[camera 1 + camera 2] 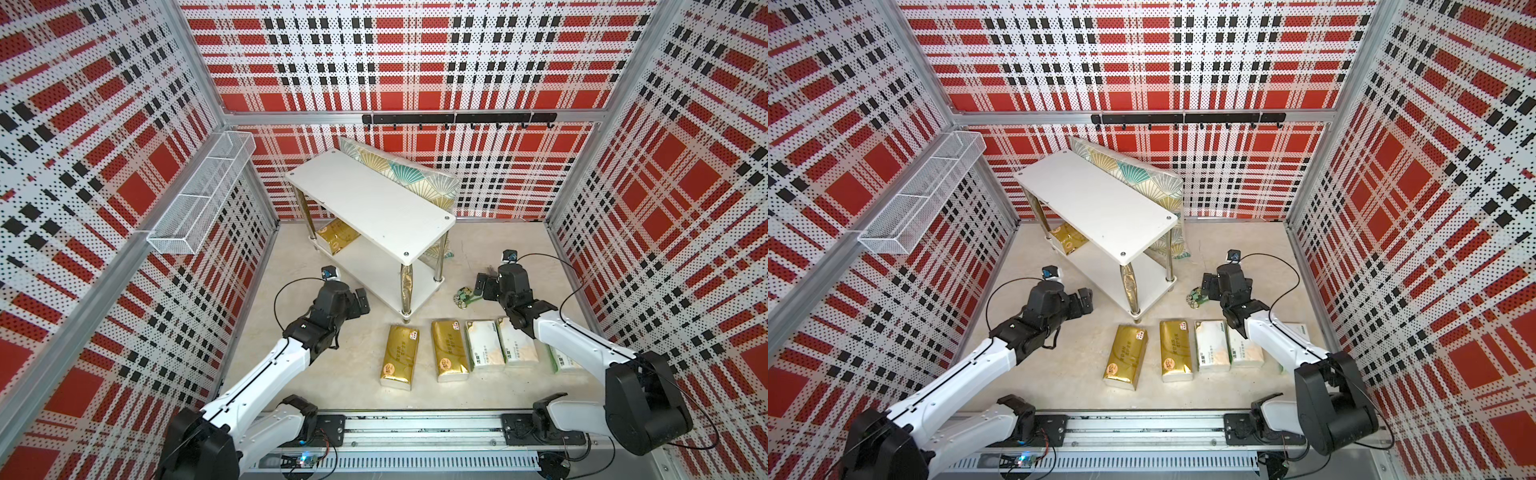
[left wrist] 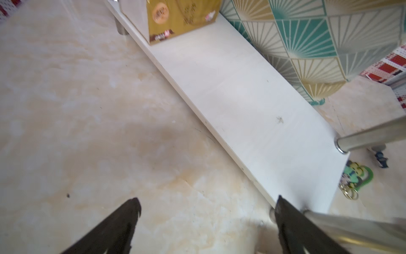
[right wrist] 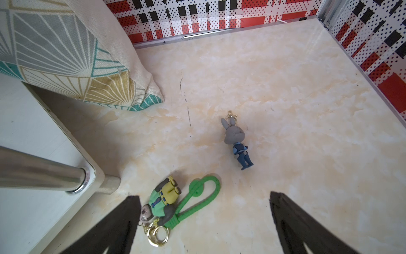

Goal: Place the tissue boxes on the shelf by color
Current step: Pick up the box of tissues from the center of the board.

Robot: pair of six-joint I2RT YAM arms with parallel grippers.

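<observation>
In front of the shelf [image 1: 374,203], two gold tissue packs [image 1: 400,356] and three white tissue packs [image 1: 484,344] lie in a row on the floor [image 1: 332,374], the last partly hidden by the right arm [image 1: 582,345]. The left gripper [image 2: 206,202] hangs spread and empty near the shelf's front leg [image 1: 407,291]. The right gripper [image 3: 204,195], likewise spread, hovers beside the shelf by a keychain [image 3: 162,204]. A third gold pack [image 1: 337,237] sits on the shelf's lower board [image 1: 374,266], at its far end. A cushion [image 1: 407,174] leans behind the shelf.

Shelf [image 1: 374,199], tissue boxes [image 1: 400,357], keychains [image 1: 464,297] on floor [image 1: 340,374]
</observation>
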